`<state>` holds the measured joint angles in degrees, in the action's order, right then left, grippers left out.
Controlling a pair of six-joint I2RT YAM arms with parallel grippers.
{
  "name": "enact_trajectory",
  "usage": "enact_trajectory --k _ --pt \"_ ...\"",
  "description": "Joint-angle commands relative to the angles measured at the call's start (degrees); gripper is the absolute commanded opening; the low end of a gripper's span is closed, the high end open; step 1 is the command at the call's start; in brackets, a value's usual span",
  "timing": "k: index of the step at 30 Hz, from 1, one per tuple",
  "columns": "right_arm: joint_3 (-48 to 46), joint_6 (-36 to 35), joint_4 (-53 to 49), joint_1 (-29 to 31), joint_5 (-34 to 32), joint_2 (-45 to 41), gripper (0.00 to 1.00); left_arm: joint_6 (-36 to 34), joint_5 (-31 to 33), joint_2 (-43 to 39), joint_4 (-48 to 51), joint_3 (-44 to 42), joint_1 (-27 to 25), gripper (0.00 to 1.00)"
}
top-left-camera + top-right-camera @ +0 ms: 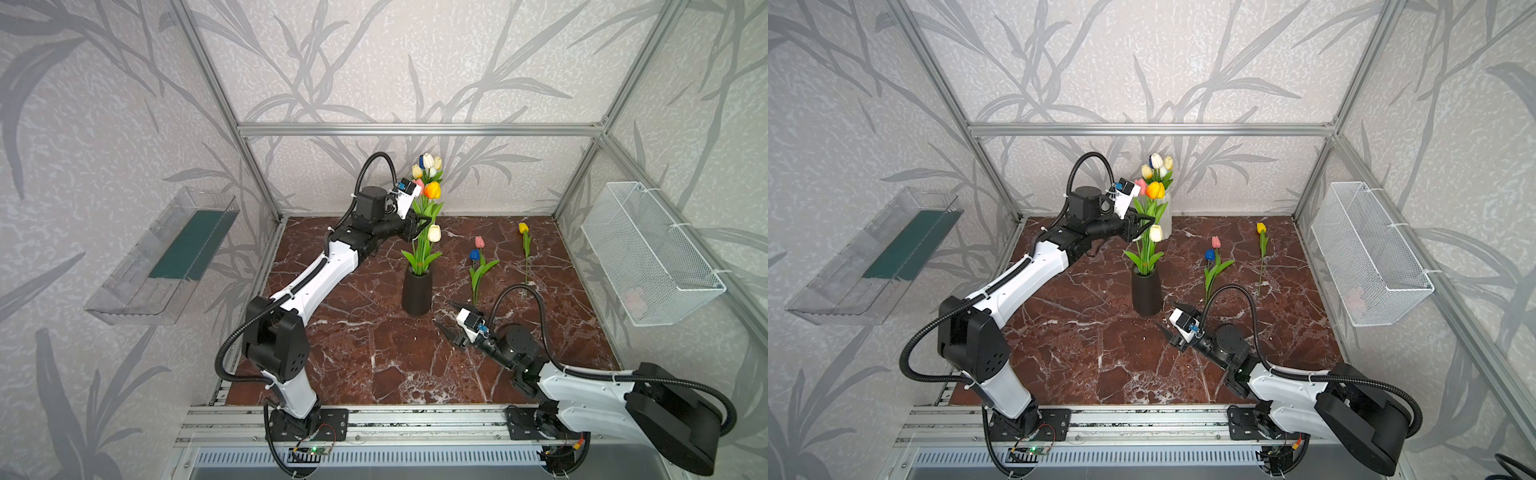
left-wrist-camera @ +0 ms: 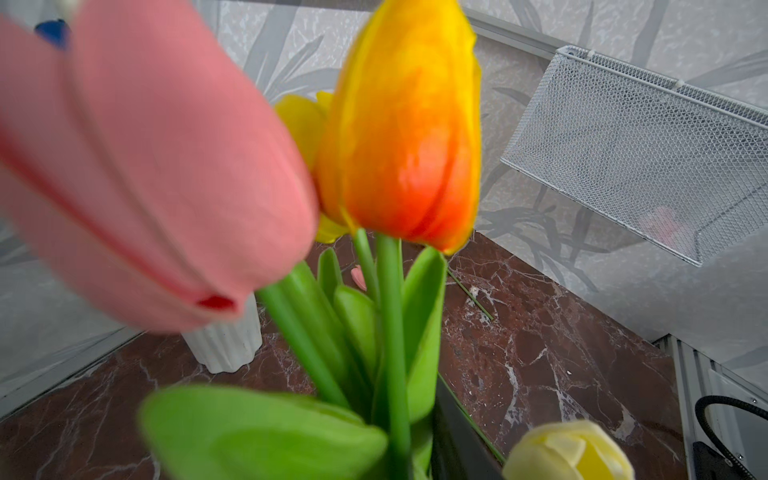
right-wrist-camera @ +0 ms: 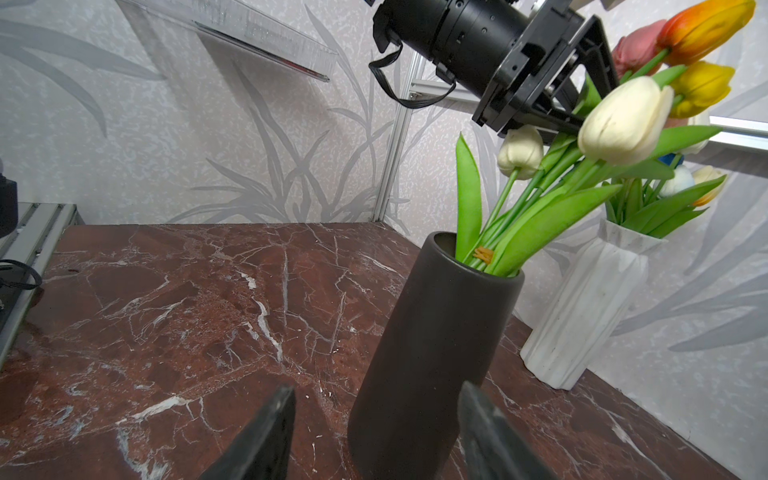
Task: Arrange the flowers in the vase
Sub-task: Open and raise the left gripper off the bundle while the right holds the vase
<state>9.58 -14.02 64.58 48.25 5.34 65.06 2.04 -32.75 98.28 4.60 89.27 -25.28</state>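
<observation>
A booth walled in grey leaf-print paper, floored by a red-brown marble worktop (image 1: 374, 353). The left arm (image 1: 316, 274) reaches from the front edge to above the middle; the right arm (image 1: 582, 386) lies low near the front right corner. A wire basket (image 1: 648, 249) hangs on the right wall, a clear tray (image 1: 162, 257) on the left.

A black vase (image 1: 417, 295) stands near the middle of the worktop and a white vase (image 3: 590, 299) at the back edge, each holding flowers. The left jaws straddle the stems of the bunch (image 1: 424, 245) in the black vase, below an orange head (image 1: 432, 190). Whether they press the stems or stand free, I cannot tell. The right jaws are spread apart and empty, pointing at the foot of the black vase, near it.

Three flowers lie on the worktop between the black vase and the right edge. A pink flower (image 1: 480, 241) and a blue flower (image 1: 474, 254) lie side by side, and a yellow flower (image 1: 523, 227) lies nearer the back right corner.

The step looks like settling the bunch in the black vase. To do it well:
- Hold stems, never heads, and squeeze lightly.
- Let go only once the stem ends sit deep in the vase.
- Draw back clear of the leaves so nothing is dragged out.
- The tall vase may tip, so the right jaws could steady it.
</observation>
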Motion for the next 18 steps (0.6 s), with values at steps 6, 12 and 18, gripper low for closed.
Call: enact_trajectory --k 6,12,18 --pt "2.0 -1.1 0.6 0.8 -0.7 0.9 0.64 -0.5 -0.8 -5.3 -5.4 -3.2 0.0 0.31" --pt "2.2 -1.2 0.6 0.8 -0.6 1.4 0.65 -0.6 -0.6 -8.1 -7.0 -5.3 -0.3 0.19" --pt "2.4 -1.4 0.6 1.1 -0.6 1.7 0.65 -0.9 -0.8 -10.4 -8.2 -8.2 -1.5 0.20"
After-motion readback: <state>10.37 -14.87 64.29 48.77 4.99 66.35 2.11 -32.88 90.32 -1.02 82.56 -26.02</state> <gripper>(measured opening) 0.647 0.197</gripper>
